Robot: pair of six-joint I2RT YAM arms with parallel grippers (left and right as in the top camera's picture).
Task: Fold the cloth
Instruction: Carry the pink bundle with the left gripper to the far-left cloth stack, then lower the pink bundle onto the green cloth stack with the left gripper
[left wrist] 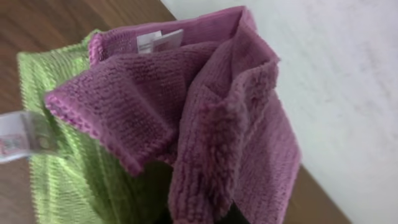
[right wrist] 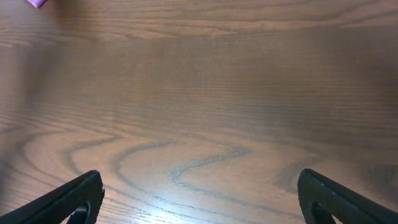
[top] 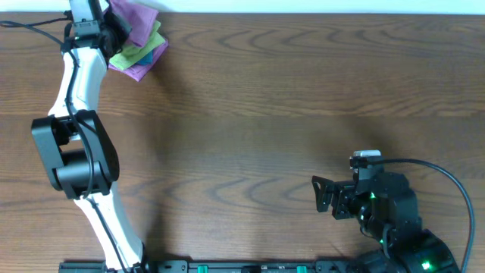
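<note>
The cloth (top: 138, 18), a lilac-purple microfibre square, is lifted and bunched at the table's far left corner. In the left wrist view the cloth (left wrist: 205, 106) hangs in loose folds, its white tag (left wrist: 160, 40) at the top edge. My left gripper (top: 114, 29) is shut on the cloth, and its fingers are buried in the fabric. My right gripper (top: 326, 196) is held well above the table at the near right, open, fingers (right wrist: 74, 199) wide apart over bare wood.
Under the cloth lies a lime-green terry cloth (left wrist: 56, 168) with a white tag (left wrist: 18, 137). A blue cloth (top: 149, 56) and another purple edge (top: 135, 70) show beneath it. The table's far edge (top: 303, 12) runs just behind the pile.
</note>
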